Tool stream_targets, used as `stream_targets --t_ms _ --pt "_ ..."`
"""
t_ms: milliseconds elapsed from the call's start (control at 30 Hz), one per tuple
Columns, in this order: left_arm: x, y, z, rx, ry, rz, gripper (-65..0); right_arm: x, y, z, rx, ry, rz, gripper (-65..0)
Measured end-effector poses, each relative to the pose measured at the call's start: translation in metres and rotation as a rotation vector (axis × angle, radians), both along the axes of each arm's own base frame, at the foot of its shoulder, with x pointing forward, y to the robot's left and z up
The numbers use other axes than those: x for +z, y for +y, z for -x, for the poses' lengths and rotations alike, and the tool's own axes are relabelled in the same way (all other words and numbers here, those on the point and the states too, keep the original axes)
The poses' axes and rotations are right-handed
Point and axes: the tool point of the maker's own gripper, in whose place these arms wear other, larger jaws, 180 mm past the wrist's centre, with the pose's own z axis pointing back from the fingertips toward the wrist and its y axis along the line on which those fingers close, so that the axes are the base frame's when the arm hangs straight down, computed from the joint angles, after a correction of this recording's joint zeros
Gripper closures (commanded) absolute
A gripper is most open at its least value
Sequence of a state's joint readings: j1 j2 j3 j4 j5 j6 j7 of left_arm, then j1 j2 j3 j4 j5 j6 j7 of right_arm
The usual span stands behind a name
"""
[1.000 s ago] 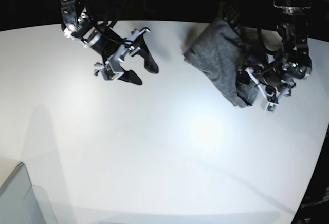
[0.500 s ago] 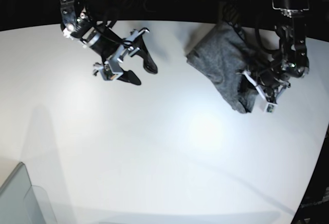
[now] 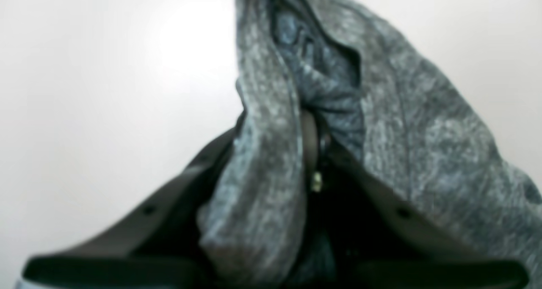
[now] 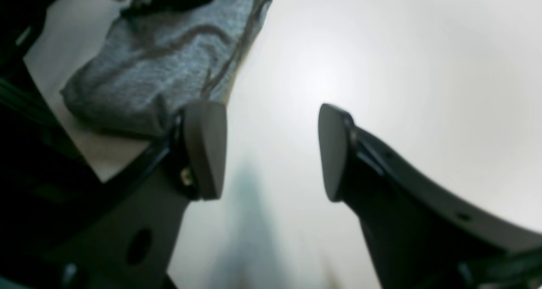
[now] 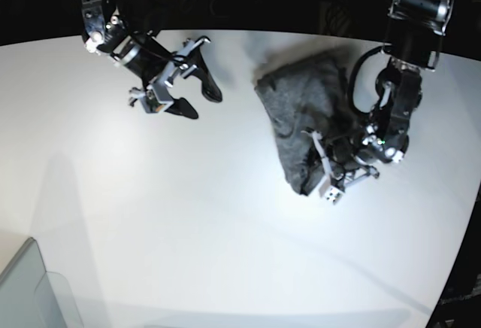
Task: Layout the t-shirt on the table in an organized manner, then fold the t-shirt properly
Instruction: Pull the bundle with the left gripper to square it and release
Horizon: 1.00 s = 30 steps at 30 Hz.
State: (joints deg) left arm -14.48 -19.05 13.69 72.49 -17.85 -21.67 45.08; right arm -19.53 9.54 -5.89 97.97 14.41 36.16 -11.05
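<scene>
The t-shirt [image 5: 304,110] lies bunched and creased on the far right part of the table [image 5: 225,238], nowhere near spread flat. The laying-out step is therefore judged to be in hand, at its very beginning; no folding can start until the garment is opened.

The left gripper [image 5: 325,171] sits at the near edge of the heap. In the left wrist view its fingers [image 3: 311,145] are drawn together on a ridge of grey cloth that passes between them, so the pincer is clamped on the t-shirt. The right gripper [image 5: 183,78] hovers above bare table, well apart from the garment, its pads [image 4: 203,149] standing wide apart with nothing between them.

The next move, as judged, calls for the held fold to be drawn out toward the open middle of the table, and for the free arm to cross over and take a second point, so that the cloth can be tensioned flat.

Limits of view: the left wrist picture is blurred, and the fabric covers most of the fingers. Which part is pinched, possibly a hem or a sleeve, cannot be told. Collar, sleeves and hem are not distinguishable anywhere in the crumple. The far edge of the shirt lies short of the dark background.
</scene>
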Motion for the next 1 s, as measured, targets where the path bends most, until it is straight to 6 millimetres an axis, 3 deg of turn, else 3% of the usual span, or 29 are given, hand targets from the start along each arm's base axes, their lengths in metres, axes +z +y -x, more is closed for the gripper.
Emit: stream_targets --t_ms 200,367,533,600,800,1000 --pt "0.014 -0.072 -0.02 -0.163 -0.019 0.017 -0.2 0.001 -0.007 -0.003 -0.021 -0.004 0.004 -34.8" --pt "0.014 -0.095 -0.029 -0.189 0.0 0.012 -0.4 0.0 -0.018 -0.006 -0.048 -0.005 0.019 -34.8" --pt "0.029 -0.108 -0.045 -0.195 -0.031 0.032 -0.9 0.001 -0.027 -0.009 -0.073 -0.012 0.027 -34.9" --pt "0.034 -0.105 -0.051 -0.193 -0.041 0.022 -5.3 0.001 -0.028 -0.01 -0.075 -0.013 0.028 -34.9" --pt "0.049 -0.106 -0.064 -0.207 -0.079 0.006 -29.9 0.001 -0.027 -0.01 -0.073 -0.014 0.027 -35.0" --pt "0.055 -0.115 -0.066 -0.255 -0.096 -0.024 -42.7 0.002 -0.026 -0.011 -0.071 -0.016 0.026 -35.0"
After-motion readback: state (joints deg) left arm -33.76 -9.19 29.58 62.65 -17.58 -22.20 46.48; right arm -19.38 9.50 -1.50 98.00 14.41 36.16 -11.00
